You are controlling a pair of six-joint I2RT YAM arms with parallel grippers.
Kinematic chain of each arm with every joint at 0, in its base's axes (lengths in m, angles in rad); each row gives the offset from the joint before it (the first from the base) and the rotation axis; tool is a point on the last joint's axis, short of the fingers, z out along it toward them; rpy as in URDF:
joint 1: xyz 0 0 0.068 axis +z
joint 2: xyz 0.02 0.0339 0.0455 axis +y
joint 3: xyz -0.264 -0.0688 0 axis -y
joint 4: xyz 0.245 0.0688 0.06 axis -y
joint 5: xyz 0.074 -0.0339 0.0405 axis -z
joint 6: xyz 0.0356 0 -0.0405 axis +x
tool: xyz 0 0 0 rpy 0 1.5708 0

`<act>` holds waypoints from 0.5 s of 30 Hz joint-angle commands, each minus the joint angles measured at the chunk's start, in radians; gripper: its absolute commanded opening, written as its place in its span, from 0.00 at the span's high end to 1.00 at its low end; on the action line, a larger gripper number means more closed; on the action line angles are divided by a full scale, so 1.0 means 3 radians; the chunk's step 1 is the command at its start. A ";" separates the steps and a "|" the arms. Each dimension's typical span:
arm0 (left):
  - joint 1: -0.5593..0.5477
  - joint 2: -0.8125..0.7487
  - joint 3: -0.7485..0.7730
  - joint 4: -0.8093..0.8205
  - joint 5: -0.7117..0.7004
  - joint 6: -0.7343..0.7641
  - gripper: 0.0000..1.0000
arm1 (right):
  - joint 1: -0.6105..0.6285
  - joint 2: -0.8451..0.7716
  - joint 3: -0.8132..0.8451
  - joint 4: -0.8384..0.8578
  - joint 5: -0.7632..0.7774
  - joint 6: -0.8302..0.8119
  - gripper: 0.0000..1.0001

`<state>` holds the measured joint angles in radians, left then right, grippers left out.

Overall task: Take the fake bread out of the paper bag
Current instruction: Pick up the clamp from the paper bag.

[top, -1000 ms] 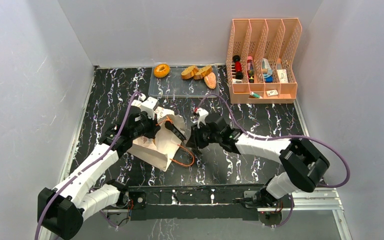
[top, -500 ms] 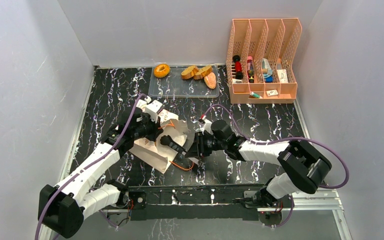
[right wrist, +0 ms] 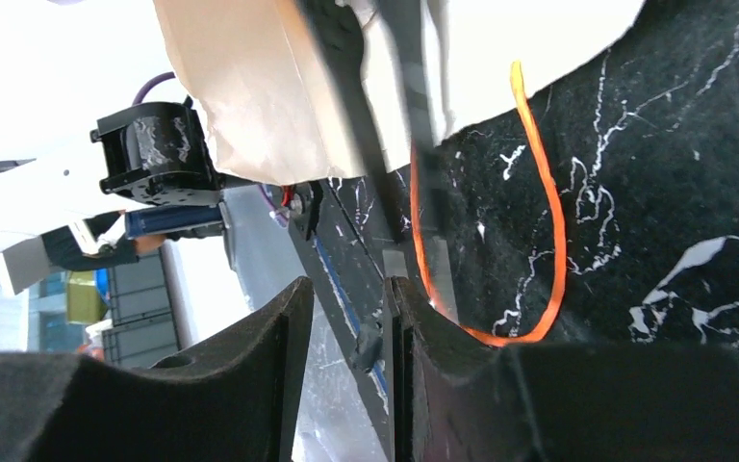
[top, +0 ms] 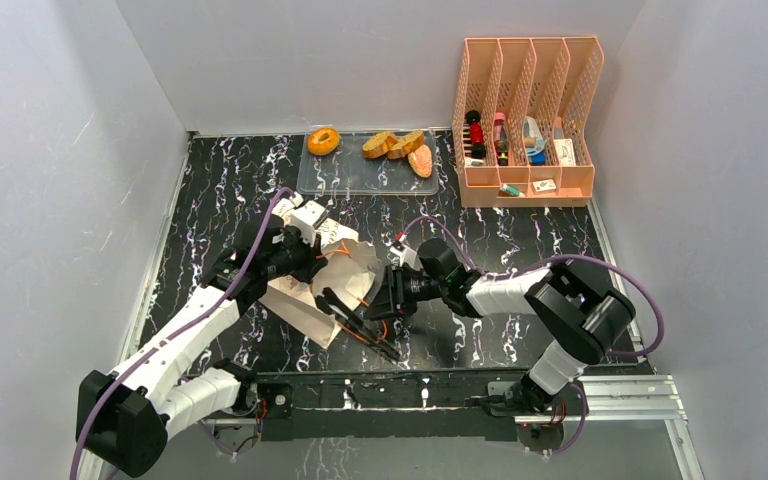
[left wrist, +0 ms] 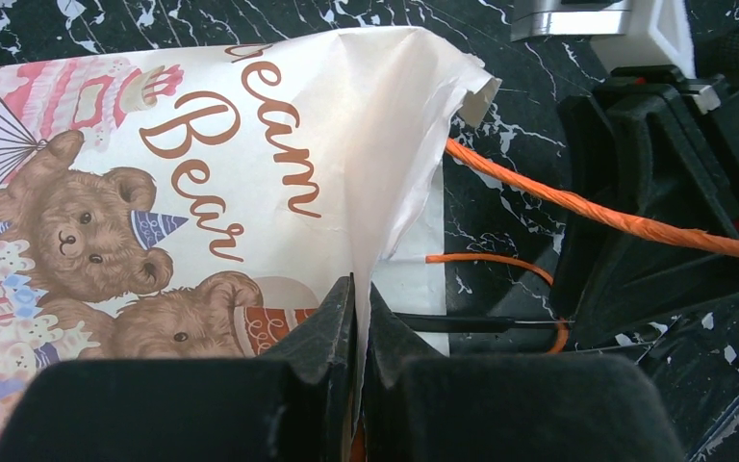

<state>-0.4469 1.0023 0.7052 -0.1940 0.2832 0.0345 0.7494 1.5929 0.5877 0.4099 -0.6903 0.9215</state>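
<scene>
The paper bag [top: 325, 290] lies on its side at mid-table, its bear print facing up [left wrist: 154, 192]. My left gripper [top: 310, 262] is shut on a fold of the bag's rim [left wrist: 358, 289]. My right gripper [top: 382, 305] is open just right of the bag's mouth [right wrist: 346, 289]. A thin black tong-like tool [top: 360, 322] lies across the mouth, and one strip of it rests against the right finger [right wrist: 396, 279]. An orange cord handle [right wrist: 553, 221] loops on the table. Fake bread, a doughnut [top: 323, 140] and slices [top: 392, 145], sits on the clear tray [top: 360, 178]. None shows inside the bag.
A peach file rack [top: 525, 120] holding small items stands at the back right. The black mounting rail [top: 410, 395] runs along the near edge. Grey walls close in the left, back and right sides.
My right gripper has swung toward the near edge and its jaws have widened. The black tool has dropped from the bag's mouth onto the table. The left gripper has kept its hold.
</scene>
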 commanded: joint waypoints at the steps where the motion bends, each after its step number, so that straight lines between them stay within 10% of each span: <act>1: 0.0017 -0.0039 0.0058 0.0069 0.0196 0.0004 1.00 | -0.0023 0.0094 0.0147 0.0491 -0.0158 0.0284 0.69; 15: 0.0017 0.0014 0.0053 0.0047 0.0211 -0.0025 1.00 | 0.0561 -0.0195 0.0530 -0.0895 0.1045 -0.1292 0.53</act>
<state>-0.4469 1.0084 0.7052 -0.1905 0.3119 0.0338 0.8158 1.5982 0.6823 0.2817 -0.5564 0.7444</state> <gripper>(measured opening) 0.014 0.451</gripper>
